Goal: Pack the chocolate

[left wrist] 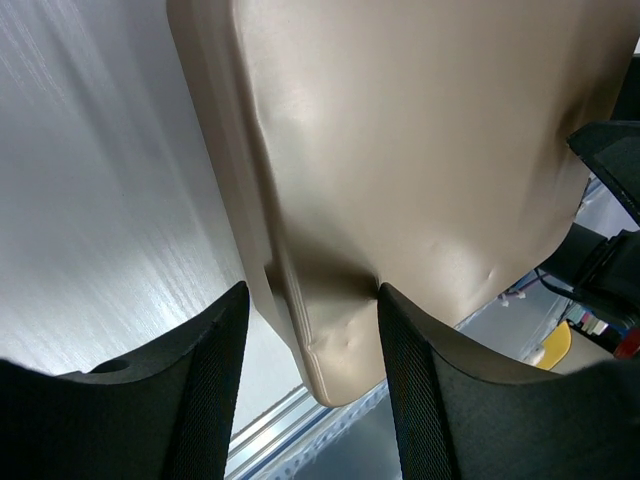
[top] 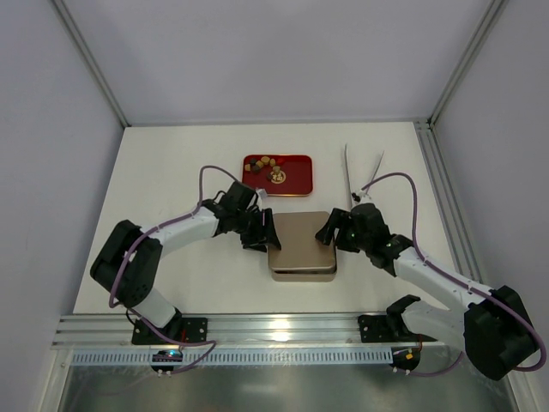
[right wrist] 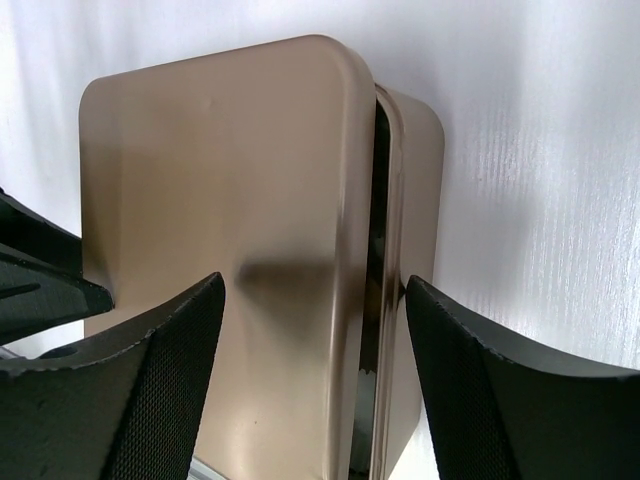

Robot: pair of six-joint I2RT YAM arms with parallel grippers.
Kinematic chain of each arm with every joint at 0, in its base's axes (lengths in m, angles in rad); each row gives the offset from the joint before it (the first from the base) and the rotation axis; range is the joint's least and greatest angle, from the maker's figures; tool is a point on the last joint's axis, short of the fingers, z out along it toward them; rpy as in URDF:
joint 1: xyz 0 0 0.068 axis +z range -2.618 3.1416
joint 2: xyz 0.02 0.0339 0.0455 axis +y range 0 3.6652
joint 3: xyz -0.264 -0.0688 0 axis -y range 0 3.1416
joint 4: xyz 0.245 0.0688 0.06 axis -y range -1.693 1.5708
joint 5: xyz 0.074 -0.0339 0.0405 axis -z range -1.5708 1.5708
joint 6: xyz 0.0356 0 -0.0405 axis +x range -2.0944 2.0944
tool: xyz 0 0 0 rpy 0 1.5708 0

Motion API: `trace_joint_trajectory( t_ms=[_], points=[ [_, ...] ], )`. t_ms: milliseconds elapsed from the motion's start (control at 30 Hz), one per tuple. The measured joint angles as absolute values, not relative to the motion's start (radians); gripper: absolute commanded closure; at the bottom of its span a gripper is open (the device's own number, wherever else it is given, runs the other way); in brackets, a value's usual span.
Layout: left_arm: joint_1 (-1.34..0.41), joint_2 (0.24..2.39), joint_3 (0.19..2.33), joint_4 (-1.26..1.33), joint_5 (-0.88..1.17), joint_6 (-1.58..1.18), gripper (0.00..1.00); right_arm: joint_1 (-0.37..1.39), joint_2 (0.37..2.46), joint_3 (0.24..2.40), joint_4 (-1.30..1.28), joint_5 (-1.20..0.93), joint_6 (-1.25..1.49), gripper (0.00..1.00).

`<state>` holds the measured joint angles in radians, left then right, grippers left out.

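while the left gripper (top: pixel 260 237) (left wrist: pixel 312 300) stands with its jaws apart astride the left edge of the rectangular gold-coloured metal tin (top: pixel 300 249) (left wrist: pixel 420 150), the right gripper (top: pixel 327 232) (right wrist: pixel 315 290) is open wide over the tin's right edge. the tin lies at the middle of the white worktop (top: pixel 171 172), nearer its near edge. in the right wrist view the tin's lid (right wrist: pixel 220 180) sits offset on the base (right wrist: pixel 415 200). the small brown, tan and gold chocolates (top: pixel 268 165) lie in the shallow red rectangular tray (top: pixel 300 184), just beyond the tin, toward the far edge.
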<state>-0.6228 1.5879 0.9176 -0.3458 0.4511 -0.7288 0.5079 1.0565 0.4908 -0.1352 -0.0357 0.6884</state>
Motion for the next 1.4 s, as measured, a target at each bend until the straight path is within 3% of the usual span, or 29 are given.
trace_joint_trajectory(
  t_ms=[1200,1400],
  points=[
    [-0.729,1.607,1.013,-0.495,0.365,-0.677,0.42,0.516,0.925,0.4,-0.143,-0.028,0.721,0.34],
    [-0.735,1.608,1.019,-0.503,0.358,-0.672,0.42,0.516,0.891,0.387,-0.153,-0.028,0.736,0.4]
  ],
)
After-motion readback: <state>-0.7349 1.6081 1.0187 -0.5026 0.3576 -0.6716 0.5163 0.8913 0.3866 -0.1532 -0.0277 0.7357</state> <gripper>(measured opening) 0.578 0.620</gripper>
